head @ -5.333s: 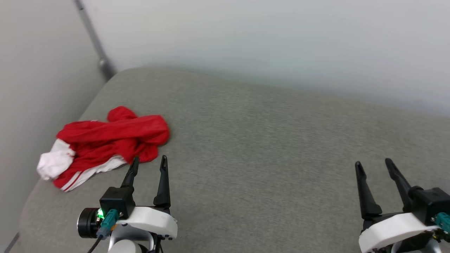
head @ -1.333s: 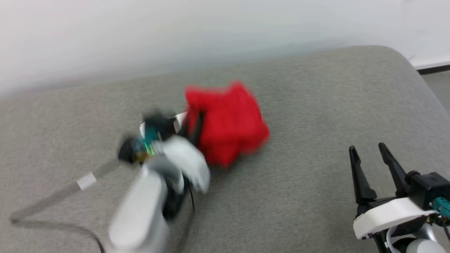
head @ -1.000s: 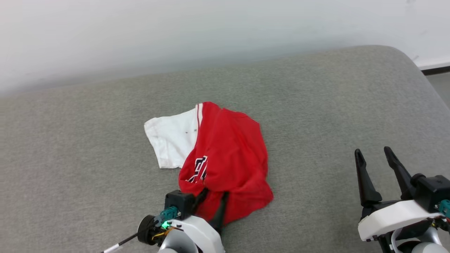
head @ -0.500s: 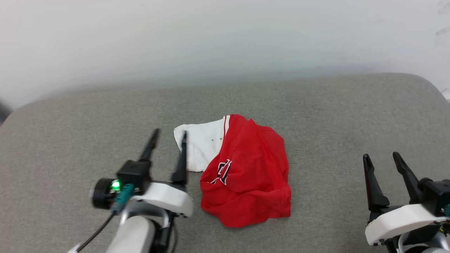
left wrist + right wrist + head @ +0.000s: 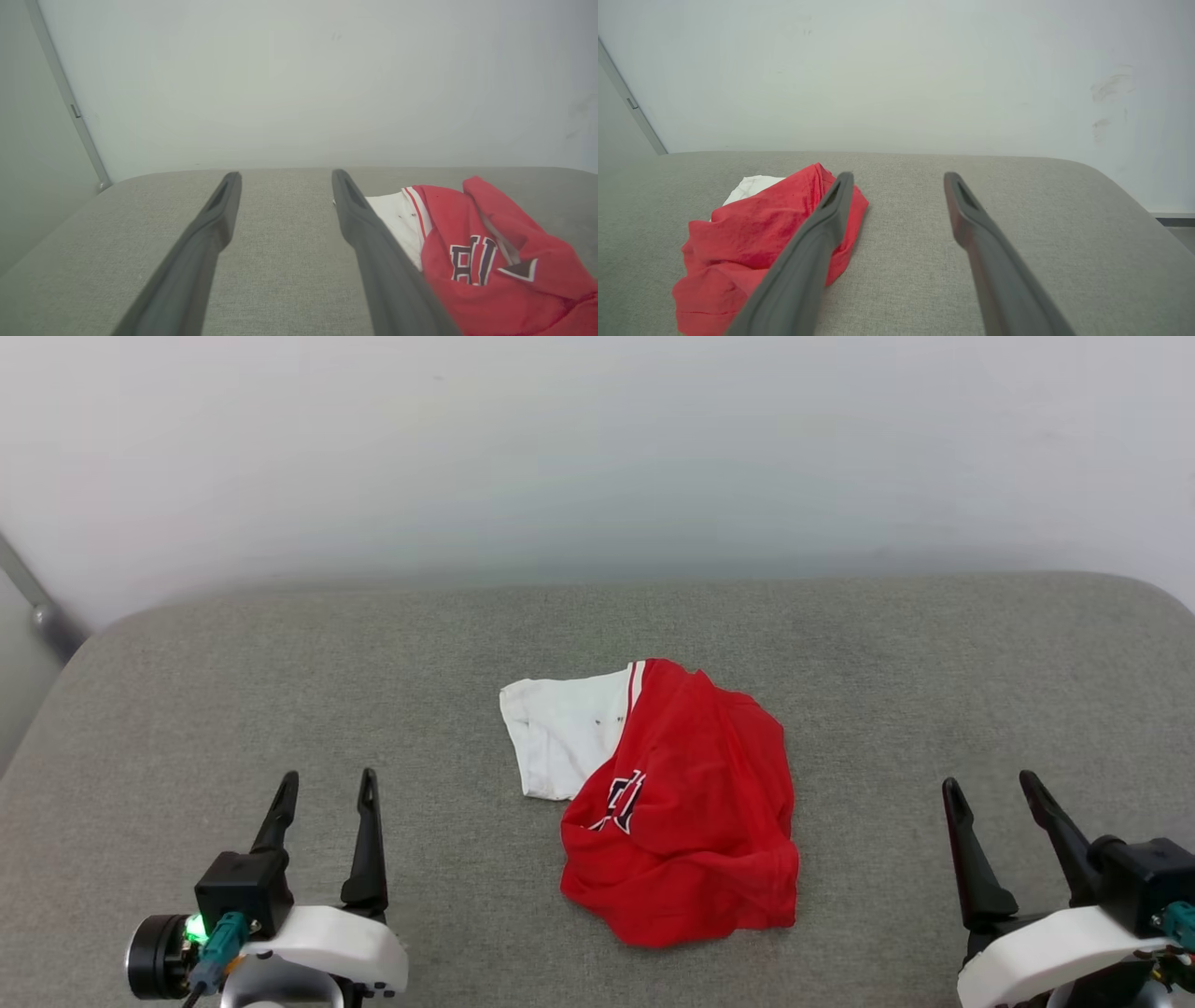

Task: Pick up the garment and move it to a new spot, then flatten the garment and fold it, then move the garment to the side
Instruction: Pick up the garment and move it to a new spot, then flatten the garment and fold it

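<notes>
Now the left gripper [image 5: 330,775] sits at the lower left over the grey cushion [image 5: 448,644], fingers spread apart and holding nothing. Half a second ago one finger stood at the edge of the white sleeve, and a second ago both fingers were at the garment's near hem; it is now well apart from the cloth. The head camera has also shifted, so the whole picture sits differently.

The garment [image 5: 691,821] lies crumpled in the middle of the cushion in the same heap as before, with its white sleeve [image 5: 565,737] spread to the left and black letters showing on a red fold. The right gripper [image 5: 989,780] is at the lower right as before, fingers apart and empty.

A grey rail [image 5: 37,607] runs down the pale wall [image 5: 597,448] at far left. In the left wrist view, that gripper's [image 5: 286,174] right finger covers part of the sleeve. In the right wrist view, that gripper's [image 5: 899,175] left finger crosses the garment's [image 5: 752,224] red edge.

Counted: one garment with one sleeve showing, two grippers with two fingers each, one rail.
</notes>
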